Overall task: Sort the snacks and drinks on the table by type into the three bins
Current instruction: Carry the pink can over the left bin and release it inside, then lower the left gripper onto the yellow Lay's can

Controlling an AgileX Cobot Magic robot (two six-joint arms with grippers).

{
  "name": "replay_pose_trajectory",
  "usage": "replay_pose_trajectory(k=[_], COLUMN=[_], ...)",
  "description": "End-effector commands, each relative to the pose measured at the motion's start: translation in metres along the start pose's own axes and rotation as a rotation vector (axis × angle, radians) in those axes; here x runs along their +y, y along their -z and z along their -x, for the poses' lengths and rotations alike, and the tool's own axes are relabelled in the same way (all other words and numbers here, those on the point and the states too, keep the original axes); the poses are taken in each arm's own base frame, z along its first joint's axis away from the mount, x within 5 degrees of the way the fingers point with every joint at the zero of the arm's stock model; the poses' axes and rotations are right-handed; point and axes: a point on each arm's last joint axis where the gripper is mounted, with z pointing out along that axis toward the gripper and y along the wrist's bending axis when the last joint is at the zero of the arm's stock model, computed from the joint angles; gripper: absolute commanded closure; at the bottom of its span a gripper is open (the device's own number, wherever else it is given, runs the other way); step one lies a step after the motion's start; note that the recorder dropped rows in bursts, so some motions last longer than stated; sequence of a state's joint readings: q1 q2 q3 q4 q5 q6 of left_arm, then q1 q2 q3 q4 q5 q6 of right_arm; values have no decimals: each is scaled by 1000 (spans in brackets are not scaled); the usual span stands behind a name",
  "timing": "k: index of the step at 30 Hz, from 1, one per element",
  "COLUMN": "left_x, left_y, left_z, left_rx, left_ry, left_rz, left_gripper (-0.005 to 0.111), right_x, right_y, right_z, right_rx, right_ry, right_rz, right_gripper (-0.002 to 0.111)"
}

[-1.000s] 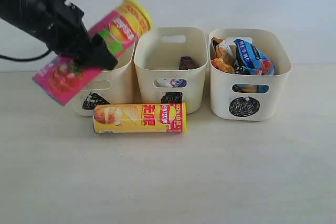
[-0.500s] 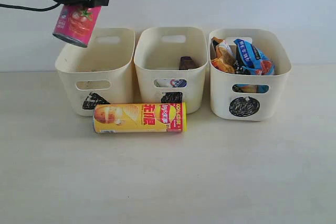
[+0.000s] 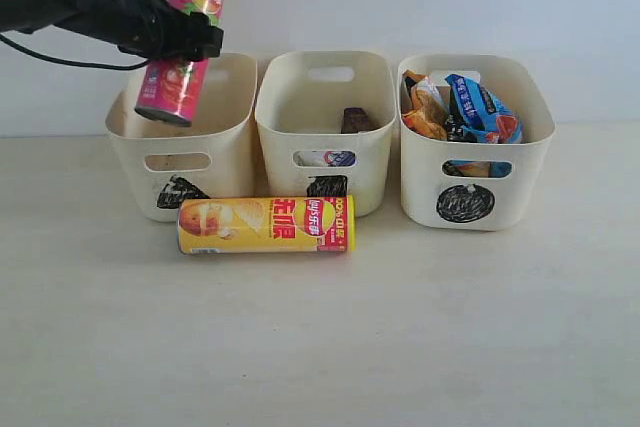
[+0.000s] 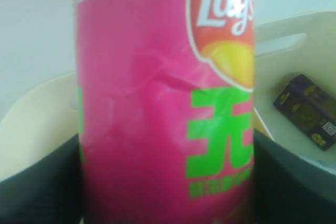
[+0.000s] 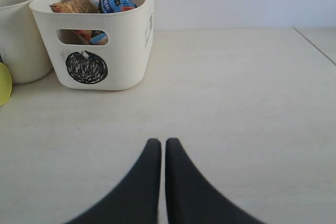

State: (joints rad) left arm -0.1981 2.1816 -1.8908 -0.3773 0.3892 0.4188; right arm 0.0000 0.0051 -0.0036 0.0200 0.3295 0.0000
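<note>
My left gripper (image 3: 185, 42) is shut on the pink chip can (image 3: 184, 49), held nearly upright with its lower end inside the left bin (image 3: 180, 157), the one with the scribbled triangle. The pink chip can (image 4: 163, 108) fills the left wrist view. The yellow-orange chip can (image 3: 266, 224) lies on its side on the table (image 3: 320, 347) in front of the left and middle bins. The middle bin (image 3: 325, 127) holds the dark purple carton (image 3: 357, 120) and a white and blue carton (image 3: 327, 158). The right bin (image 3: 475, 147) holds the blue bag (image 3: 480, 102) and the orange bag (image 3: 425, 107). My right gripper (image 5: 158, 142) is shut and empty, over bare table.
A pale wall stands right behind the bins. The right wrist view shows the circle-marked bin (image 5: 97, 35), the yellow cap (image 5: 4, 83) of the lying can and the table's edge (image 5: 315, 45) farther off.
The left gripper swung the pink can from a slant to nearly upright, carried it over the left bin and lowered its bottom end into it. Everything else stayed put.
</note>
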Motion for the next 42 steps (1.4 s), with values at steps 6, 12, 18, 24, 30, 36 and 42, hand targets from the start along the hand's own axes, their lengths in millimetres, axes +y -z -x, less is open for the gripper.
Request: replay_pose_trajectory(k=[6, 12, 18, 24, 30, 36, 42], left_x=[5, 6, 6, 1, -9, -18, -27], left_y=[-17, -17, -16, 5, 41, 69, 83], left_z=[-13, -11, -10, 3, 18, 20, 5], left_rx=[7, -12, -16, 19, 89, 183, 374], left_ry=[22, 22, 20, -161, -353, -541, -632], left_rz=[17, 25, 25, -13, -94, -203, -335], left_gripper=[50, 23, 20, 43, 102, 103, 103], right_x=[0, 0, 0, 0, 0, 0, 0], right_y=[0, 0, 0, 0, 0, 0, 0], right_z=[0, 0, 0, 0, 0, -1, -1], right_rx=[-9, -9, -9, -9, -9, -6, -6], right_ry=[2, 2, 2, 2, 2, -12, -12], right_rz=[-2, -2, -2, -2, -2, 3, 3], right_gripper=[108, 108, 108, 108, 108, 108, 108])
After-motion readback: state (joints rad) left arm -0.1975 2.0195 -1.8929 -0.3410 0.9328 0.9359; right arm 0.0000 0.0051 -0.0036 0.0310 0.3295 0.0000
